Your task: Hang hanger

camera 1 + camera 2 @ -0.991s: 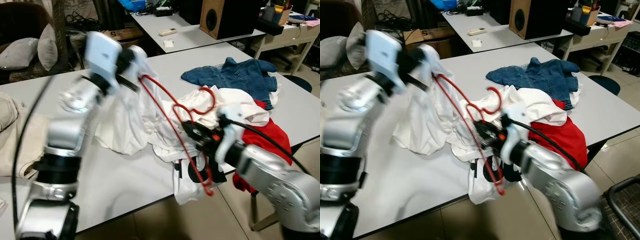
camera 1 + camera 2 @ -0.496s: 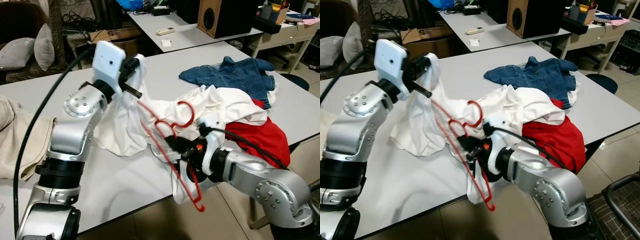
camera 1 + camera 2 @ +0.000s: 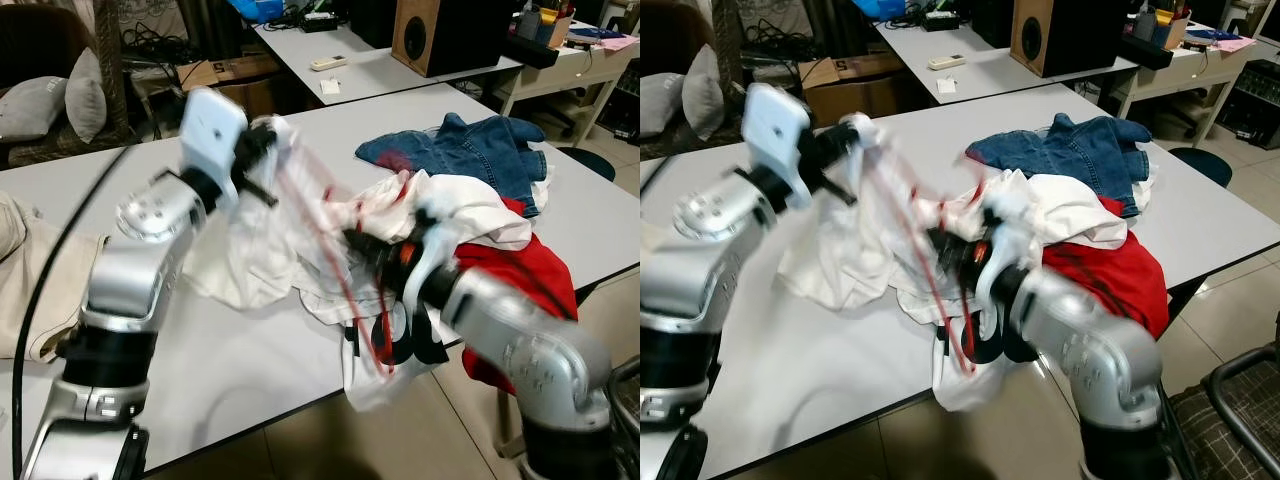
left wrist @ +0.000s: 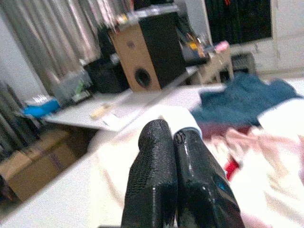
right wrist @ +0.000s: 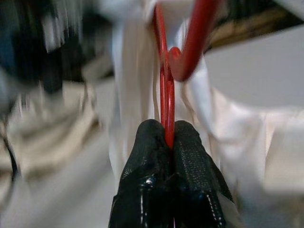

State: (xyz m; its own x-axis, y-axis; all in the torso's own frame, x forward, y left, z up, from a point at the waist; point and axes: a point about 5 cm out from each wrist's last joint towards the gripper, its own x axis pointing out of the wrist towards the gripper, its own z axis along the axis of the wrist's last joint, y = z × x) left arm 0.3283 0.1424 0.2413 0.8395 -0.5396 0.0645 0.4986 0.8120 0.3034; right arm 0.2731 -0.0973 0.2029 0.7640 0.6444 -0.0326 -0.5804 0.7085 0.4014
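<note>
Right now the red wire hanger point(image 5: 165, 90) sits in the middle of the head frames, a blurred slanting streak over the clothes pile, and I have its wire pinched tight between the fingers of my right gripper point(image 5: 167, 142). In the right wrist view the two pads are clenched with the red wire running straight out from between them. At centre-left of the head view my left gripper point(image 4: 172, 142) is raised with its fingers pressed together on a bunch of the white shirt point(image 3: 245, 240), holding that cloth up off the grey table point(image 3: 250, 360).

Further out, the blue denim garment point(image 3: 470, 150) lies at the upper right and the red garment point(image 3: 530, 280) at the right edge of the pile, near the table's corner.

My worry is that the hanger looks threaded through loose white fabric. If I pull it, it could snag and drag the pile off the table edge. The thin wire could also twist in the right grip, and the blur makes judging its angle hard.
</note>
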